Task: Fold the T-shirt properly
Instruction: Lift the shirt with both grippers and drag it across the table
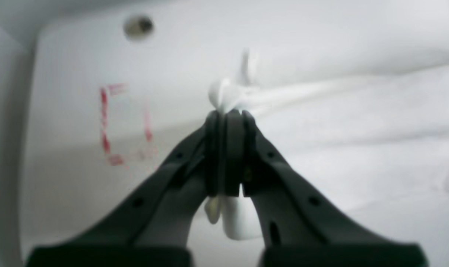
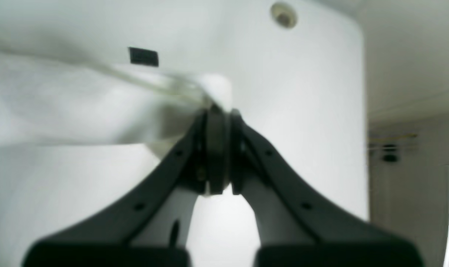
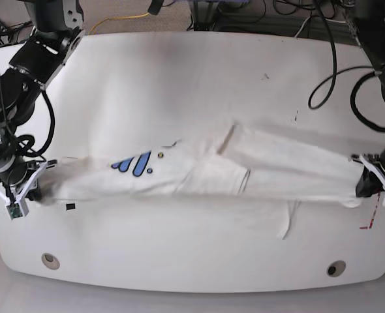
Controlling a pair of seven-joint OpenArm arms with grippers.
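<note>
Two end effectors on my rig, both clamped on one garment. Item one: the T-shirt (image 3: 205, 171), white, stretched in a long band across the middle of the white counter (image 3: 192, 78), with blue printed stripes (image 3: 132, 163) and a small yellow dot showing toward the base view's left; a narrow strip of cloth hangs off its near edge right of centre. Item two: the left end effector (image 1: 226, 111), at the base view's right end of the band, its dark fingers (image 1: 213, 148) pressed together on a bunched tuft of white fabric that pokes out above the tips. Beside it on the counter I see red tape marks (image 1: 113, 126) forming a rough outline. Item three: the right end effector (image 2: 219, 109), at the base view's left end, likewise pinched closed on a fold of the shirt's edge, the cloth trailing off to the left of that wrist view. A small black patch sits on the fabric there. Two round holes (image 3: 49, 260) lie near the counter's front edge.
</note>
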